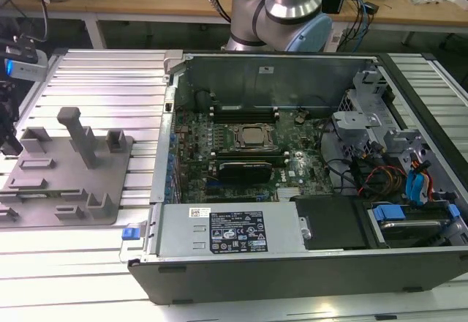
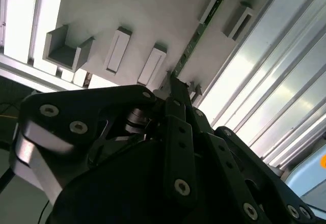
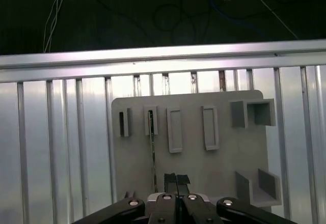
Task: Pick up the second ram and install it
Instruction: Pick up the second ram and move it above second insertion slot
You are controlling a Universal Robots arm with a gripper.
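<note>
The second ram (image 3: 152, 147) is a thin green board standing on edge in a slot of the grey holder plate (image 3: 193, 168). In the second wrist view the ram (image 2: 196, 38) runs diagonally away from the fingertips. My gripper (image 3: 176, 179) hangs over the plate's near edge, shut with nothing between its fingers. The ram's near end lies just beside the fingertips (image 2: 177, 94), apart from them. In the exterior view the holder plate (image 1: 110, 168) sits to the left of the open computer case (image 1: 292, 256).
Inside the case lie the motherboard with its CPU socket (image 1: 252, 137), memory slots (image 1: 245, 113) and a black card (image 1: 245, 169). Grey blocks and a tall post (image 1: 79, 137) rise from the holder plate. A ribbed aluminium table (image 1: 102, 80) surrounds everything.
</note>
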